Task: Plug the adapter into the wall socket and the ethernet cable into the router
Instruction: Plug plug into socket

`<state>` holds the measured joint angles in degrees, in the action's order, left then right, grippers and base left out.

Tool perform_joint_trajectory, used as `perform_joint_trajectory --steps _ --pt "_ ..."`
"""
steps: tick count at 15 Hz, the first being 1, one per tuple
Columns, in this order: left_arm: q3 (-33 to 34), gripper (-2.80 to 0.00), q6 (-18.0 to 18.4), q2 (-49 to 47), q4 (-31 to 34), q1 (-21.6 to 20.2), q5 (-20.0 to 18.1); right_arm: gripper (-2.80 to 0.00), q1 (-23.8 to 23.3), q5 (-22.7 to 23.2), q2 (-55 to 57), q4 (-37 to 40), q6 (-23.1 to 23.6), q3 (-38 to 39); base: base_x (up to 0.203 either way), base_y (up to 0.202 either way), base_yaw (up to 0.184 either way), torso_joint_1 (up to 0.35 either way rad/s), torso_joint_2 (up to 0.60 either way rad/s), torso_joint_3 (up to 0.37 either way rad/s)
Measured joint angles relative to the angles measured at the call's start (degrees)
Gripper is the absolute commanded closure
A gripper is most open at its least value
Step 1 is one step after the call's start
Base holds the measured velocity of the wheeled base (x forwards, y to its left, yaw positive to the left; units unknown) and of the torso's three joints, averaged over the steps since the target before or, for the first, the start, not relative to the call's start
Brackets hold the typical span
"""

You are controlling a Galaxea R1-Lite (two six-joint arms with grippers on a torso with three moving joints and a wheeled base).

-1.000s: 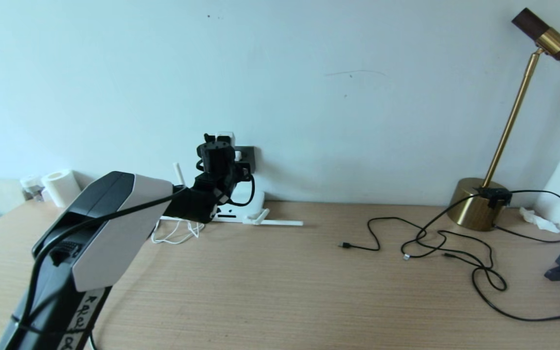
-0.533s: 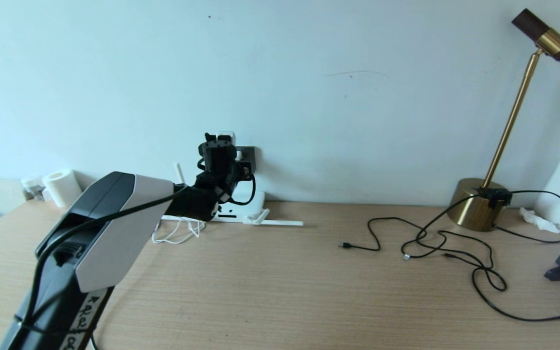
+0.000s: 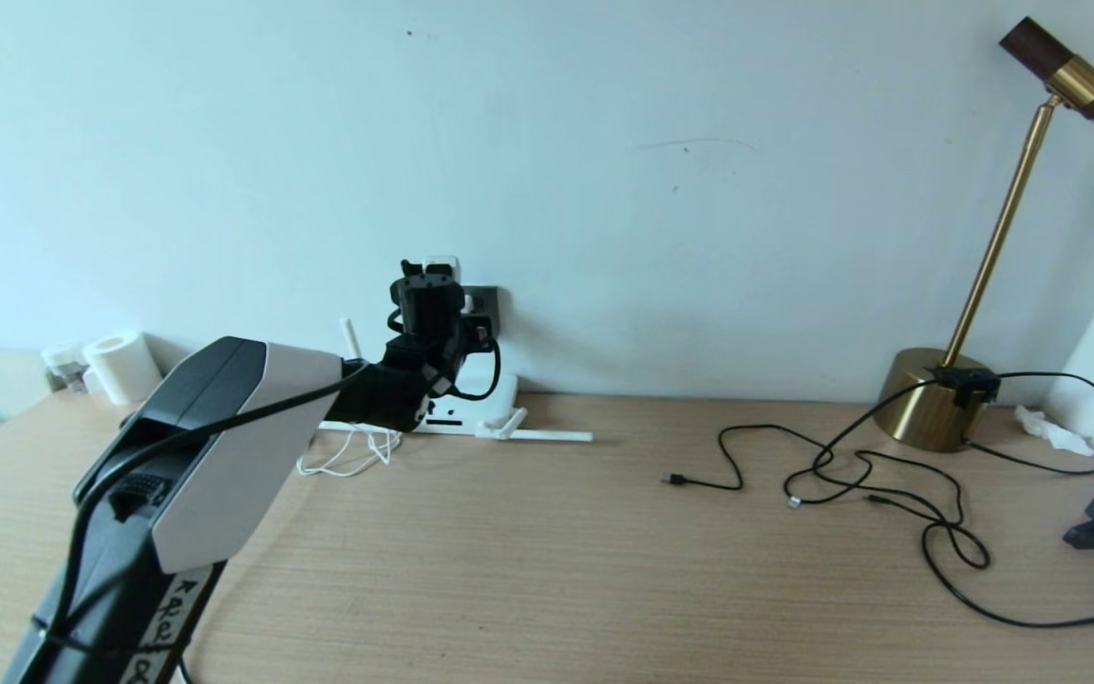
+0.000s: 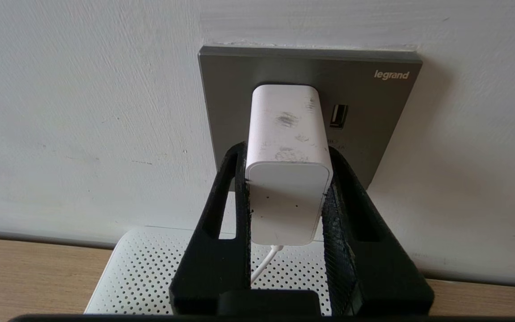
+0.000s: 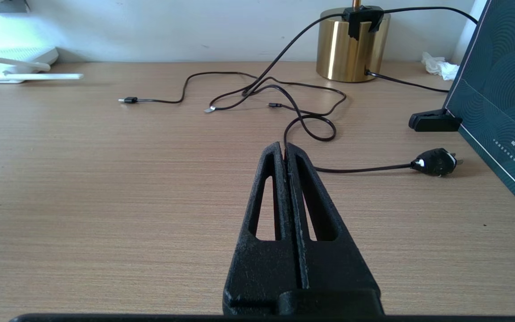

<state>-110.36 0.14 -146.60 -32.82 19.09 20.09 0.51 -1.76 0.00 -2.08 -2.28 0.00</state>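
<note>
**Adapter at the socket, in my left grip**

My left gripper (image 4: 286, 179) is raised to the wall, its jaws clamped on the two sides of the adapter (image 4: 288, 147). The adapter's far end sits against the grey socket (image 4: 373, 116), beside its USB port; its white cord hangs down toward the router (image 4: 141, 273) lying below on the desk (image 3: 547, 570). My right gripper (image 5: 285, 154) rests low over the desk, jaws pressed together and empty, near the loose black cables (image 5: 302, 116) by the brass lamp (image 5: 351, 49).
</note>
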Motion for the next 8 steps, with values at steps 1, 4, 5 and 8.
perform_joint_trajectory --steps 1,4,5,8 --pt "-0.02 0.0 -0.11 0.0 0.08 -0.02 0.0 0.0 0.0 0.0 0.0 0.0 0.02 0.0 0.0 0.0 0.0 0.0 0.0 0.0" --pt "-0.02 0.0 -0.14 0.0 0.11 -0.02 0.0 0.0 0.0 0.0 0.0 0.0 0.0 0.0 0.0 0.0 0.0 0.0 0.0 0.0" --pt "-0.02 0.0 -0.14 0.0 0.14 -0.02 0.0 0.0 0.0 0.0 0.0 0.0 0.0 0.0 0.0 0.0 0.0 0.0 0.0 0.0" --pt "-0.02 0.0 -0.14 -0.01 0.14 -0.11 0.0 0.0 0.0 0.0 0.0 0.0 0.0 0.0 0.0 0.0 0.0 0.0 0.0 0.0"
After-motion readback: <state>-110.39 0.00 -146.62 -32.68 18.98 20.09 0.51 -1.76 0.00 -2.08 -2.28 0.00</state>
